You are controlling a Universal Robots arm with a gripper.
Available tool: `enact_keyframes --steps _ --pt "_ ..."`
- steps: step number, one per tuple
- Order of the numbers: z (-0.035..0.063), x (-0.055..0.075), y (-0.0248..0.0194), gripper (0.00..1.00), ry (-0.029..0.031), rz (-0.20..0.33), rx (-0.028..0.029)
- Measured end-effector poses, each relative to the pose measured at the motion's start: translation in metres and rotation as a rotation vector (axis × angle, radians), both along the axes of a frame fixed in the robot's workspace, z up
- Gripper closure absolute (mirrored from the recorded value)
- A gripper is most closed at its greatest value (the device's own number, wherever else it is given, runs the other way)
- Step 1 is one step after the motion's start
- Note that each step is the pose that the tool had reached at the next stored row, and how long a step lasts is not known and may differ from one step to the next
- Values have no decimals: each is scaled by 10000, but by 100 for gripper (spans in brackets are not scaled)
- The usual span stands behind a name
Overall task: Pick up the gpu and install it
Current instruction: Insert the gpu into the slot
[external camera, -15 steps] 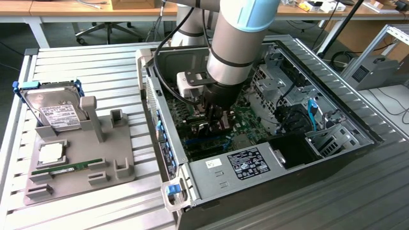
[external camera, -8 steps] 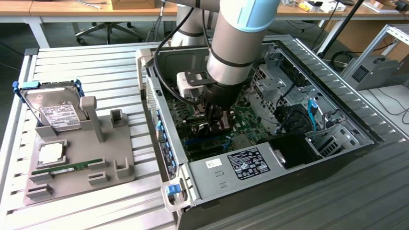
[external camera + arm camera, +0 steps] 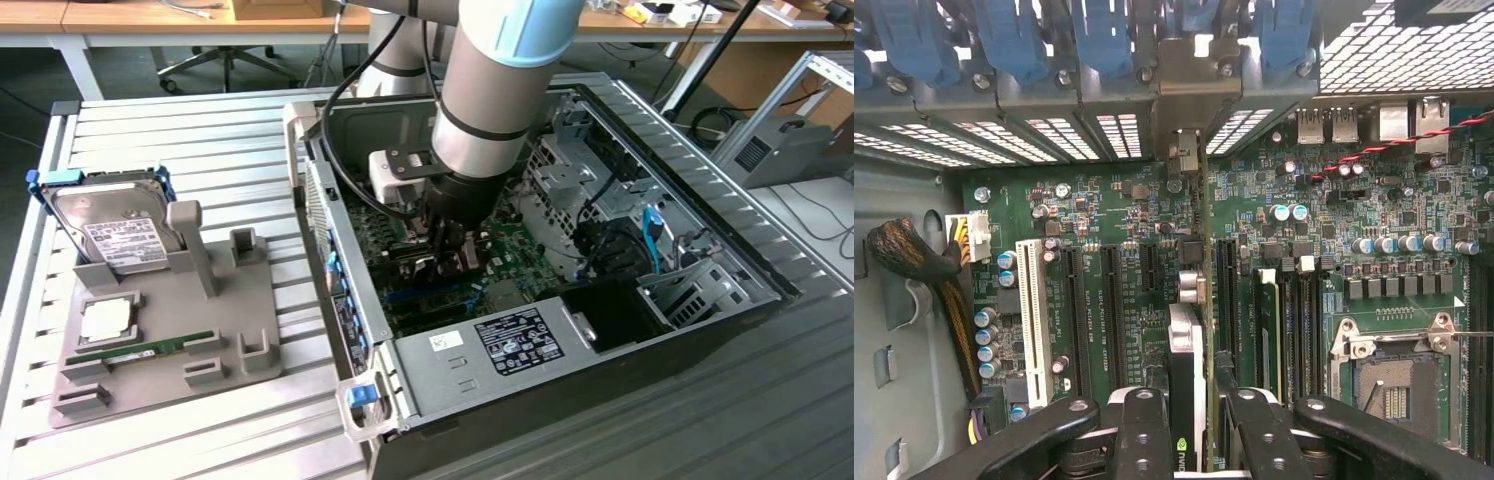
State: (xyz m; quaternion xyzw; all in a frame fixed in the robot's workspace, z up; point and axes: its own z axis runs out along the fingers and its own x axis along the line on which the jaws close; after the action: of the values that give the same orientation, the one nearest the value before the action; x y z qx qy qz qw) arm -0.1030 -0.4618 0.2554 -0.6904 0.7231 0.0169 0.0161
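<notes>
In the exterior view my gripper (image 3: 449, 245) reaches down into the open computer case (image 3: 694, 180), over the green motherboard (image 3: 427, 290). The wrist view shows the gpu (image 3: 1189, 340) edge-on: a thin dark card standing upright over the motherboard (image 3: 1104, 200), between the black expansion slots (image 3: 1111, 310). Its silver end bracket (image 3: 1185, 150) reaches the slot openings in the case's rear wall. My gripper (image 3: 1192, 440) is shut on the gpu, one black finger (image 3: 1144, 430) on each side of the card. Whether the card's edge sits in a slot is hidden.
Beside the case, on the exterior view's left, a grey fixture (image 3: 174, 370) carries a silver hard drive (image 3: 120, 235) and a green memory stick (image 3: 140, 350). Inside the case are a labelled power supply (image 3: 514, 340), a white slot (image 3: 1034, 320), a sleeved cable bundle (image 3: 914, 260) and the CPU socket (image 3: 1394, 380).
</notes>
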Motion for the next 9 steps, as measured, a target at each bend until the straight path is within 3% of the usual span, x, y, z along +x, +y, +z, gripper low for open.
enact_keyframes --steps 9 --pt "18 0 0 73 -1 0 1"
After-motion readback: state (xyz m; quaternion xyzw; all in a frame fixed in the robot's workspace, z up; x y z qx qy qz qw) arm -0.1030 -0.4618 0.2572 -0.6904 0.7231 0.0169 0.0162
